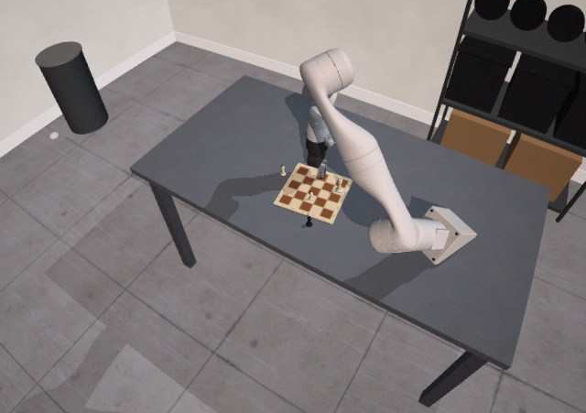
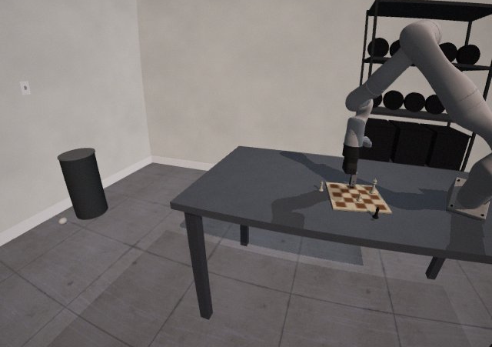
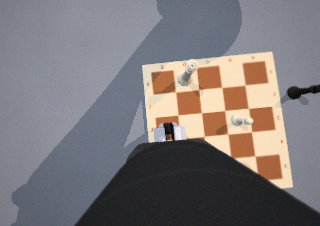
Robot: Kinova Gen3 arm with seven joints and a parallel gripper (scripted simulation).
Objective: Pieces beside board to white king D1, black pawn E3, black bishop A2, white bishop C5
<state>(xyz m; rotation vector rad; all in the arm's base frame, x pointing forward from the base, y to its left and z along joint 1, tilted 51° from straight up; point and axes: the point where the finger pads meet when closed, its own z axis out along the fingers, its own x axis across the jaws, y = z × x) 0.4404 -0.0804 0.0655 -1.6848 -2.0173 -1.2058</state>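
Note:
The gripper is shut on the black pawn, low over E3 on the board. The fingers hide most of the pawn; whether its base touches the board cannot be told. The white king stands upright on D1. The black bishop stands upright on the table beside the board's A side. The white bishop stands upright on the table beside the row 5 side, outside the wrist view.
A small white piece, seemingly a pawn, stands on B3. The gripper's body hides part of the board's rows 4 and 5 in the wrist view. A shelf rack stands behind the table.

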